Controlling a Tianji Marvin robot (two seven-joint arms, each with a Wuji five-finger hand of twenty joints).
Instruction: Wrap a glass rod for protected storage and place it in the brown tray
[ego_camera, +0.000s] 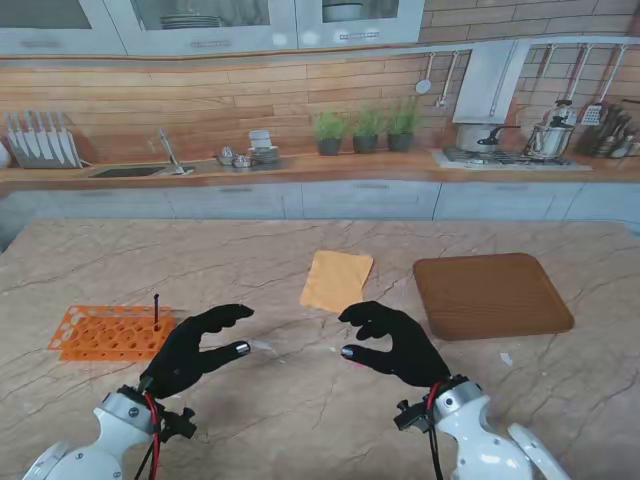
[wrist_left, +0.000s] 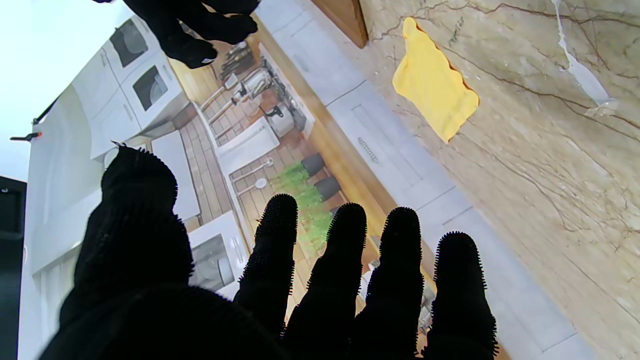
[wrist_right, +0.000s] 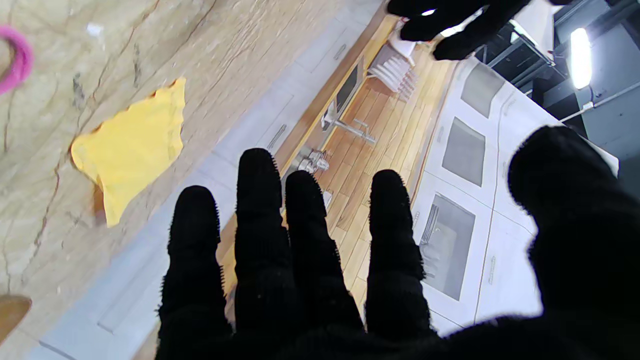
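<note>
Both black-gloved hands are hovering over the marble counter (ego_camera: 300, 420), facing each other with a gap between them. The left hand (ego_camera: 195, 352) is holding nothing, its fingers (wrist_left: 272, 260) spread and its thumb set apart from them; the right hand (ego_camera: 395, 342) is likewise holding nothing, its fingers (wrist_right: 260, 220) straight and slightly parted, the thumb well off to the side. The glass rod (ego_camera: 263, 346) is standing upright in a rack at the left; it is showing only as a thin, dark stick. A yellow cloth (ego_camera: 337, 280) with wavy edges is lying flat on the counter farther from me than the hands, roughly in the middle. The brown tray (ego_camera: 492, 295) is sitting to the right of the cloth, near it but not touching, and it is holding nothing visible. An orange rack (ego_camera: 108, 333) with rows of holes is resting at the left, beside the left hand, with the glass rod standing upright in it.
</note>
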